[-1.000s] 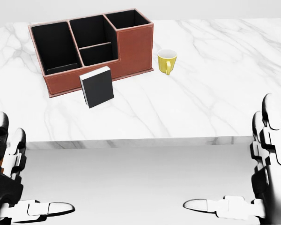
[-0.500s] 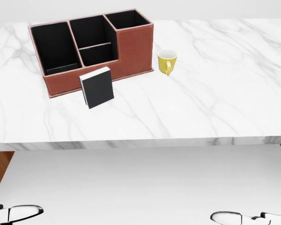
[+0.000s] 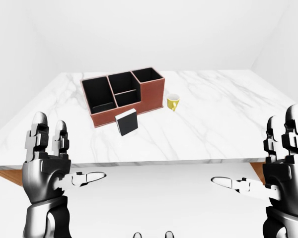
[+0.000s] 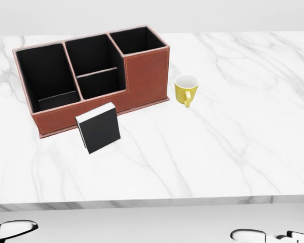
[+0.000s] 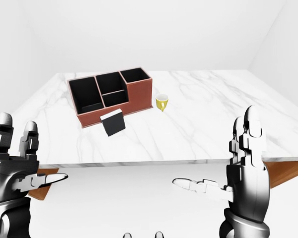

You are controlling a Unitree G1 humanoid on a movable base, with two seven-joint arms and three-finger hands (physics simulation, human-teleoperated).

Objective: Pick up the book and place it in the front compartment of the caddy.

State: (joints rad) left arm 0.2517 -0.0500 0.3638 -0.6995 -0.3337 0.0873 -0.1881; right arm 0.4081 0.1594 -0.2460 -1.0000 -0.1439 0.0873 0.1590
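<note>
Nearest in the left-eye view, the robot's glossy black-and-silver left hand (image 3: 45,166) is raised below the table edge, its fingers spread and released, thumb reaching inward, grasping nothing. The matching right hand (image 5: 246,171), best seen in the right-eye view, stands the same way, fingers upright and splayed, empty. Both are well apart from everything on the table.

The wide white marble tabletop with grey veining (image 4: 233,147) has a smooth polished face and a thin straight near edge; a strip of brown wood shows beneath its corners in the eye views. Around it the room is plain white, bare walls meeting in soft corners.

On the marble, left of centre in the head view, the small black book with white page edges (image 4: 98,127) stands upright, just in front of the low wall of the reddish-brown leather-textured rectangular caddy (image 4: 144,71). The caddy has stitched-looking pale rims and matte black compartments, one crossed by a divider. To its right, close by but apart, sits a small glossy yellow mug with a white inside (image 4: 185,89), handle toward the viewer
</note>
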